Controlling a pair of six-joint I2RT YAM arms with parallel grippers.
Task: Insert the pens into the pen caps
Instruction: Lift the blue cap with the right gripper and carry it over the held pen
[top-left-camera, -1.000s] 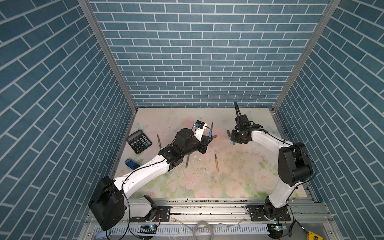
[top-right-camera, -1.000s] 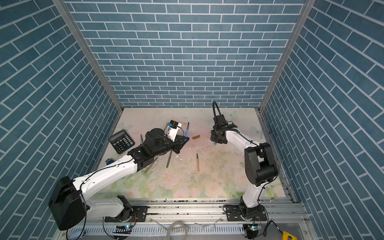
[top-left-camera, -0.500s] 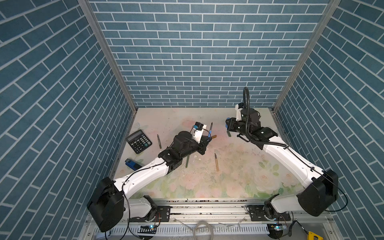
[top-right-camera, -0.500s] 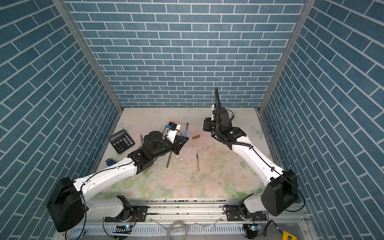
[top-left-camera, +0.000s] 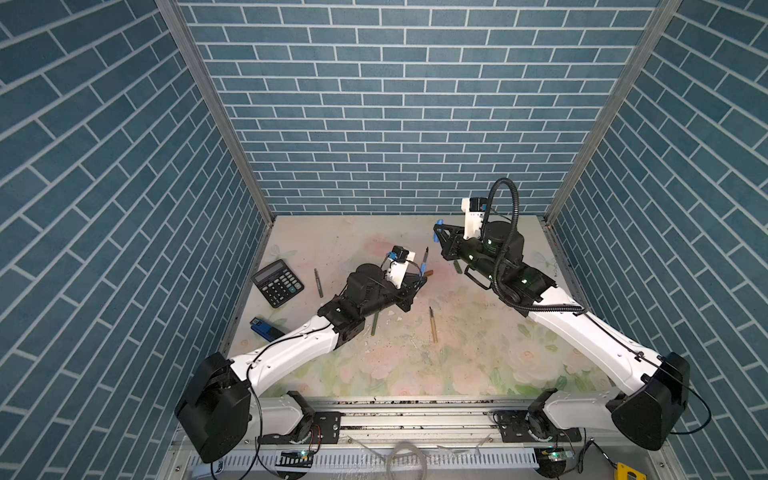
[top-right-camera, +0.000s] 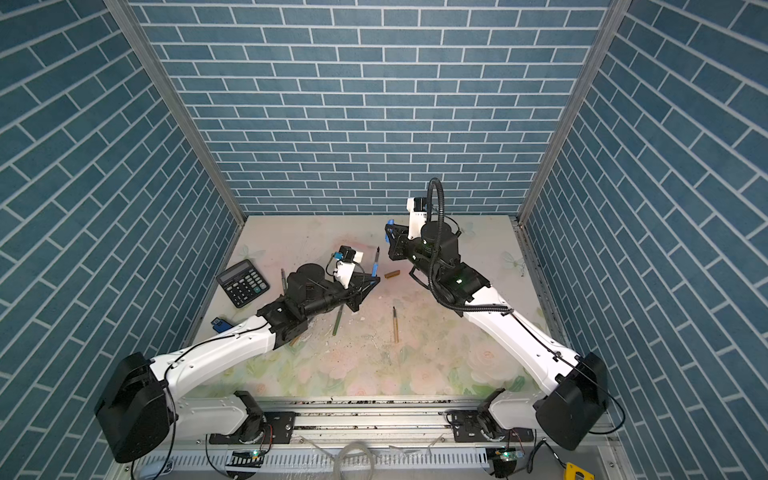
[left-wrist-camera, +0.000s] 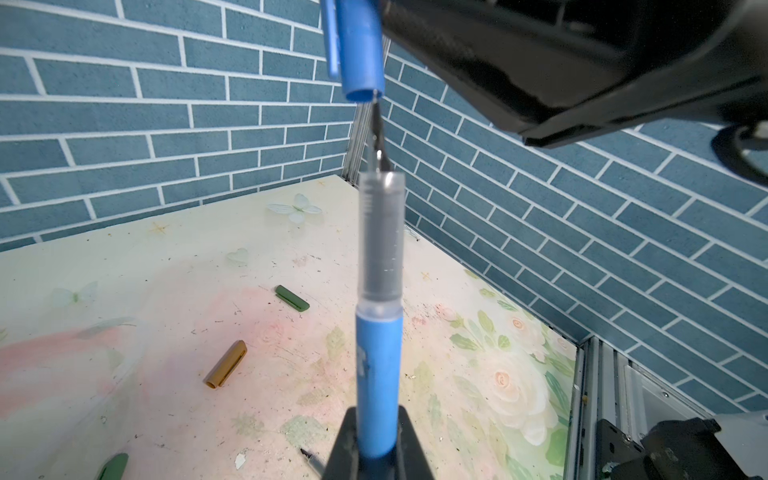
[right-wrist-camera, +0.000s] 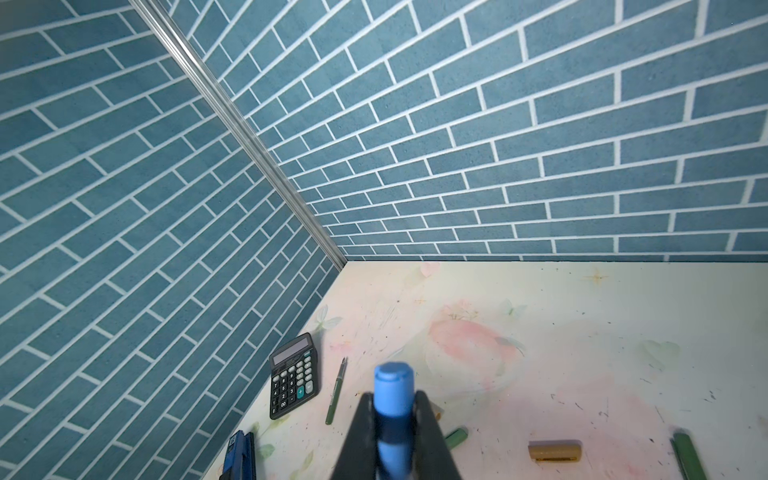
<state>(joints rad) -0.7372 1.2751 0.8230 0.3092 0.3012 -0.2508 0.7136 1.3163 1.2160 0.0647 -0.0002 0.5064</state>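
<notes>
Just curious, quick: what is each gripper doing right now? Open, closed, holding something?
Left gripper: closed on the blue pen.
Right gripper: closed on the blue cap.

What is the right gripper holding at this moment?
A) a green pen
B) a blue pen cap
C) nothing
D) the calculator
B: in the right wrist view the right gripper is shut on the blue pen cap; the left gripper holds the blue pen.
</notes>
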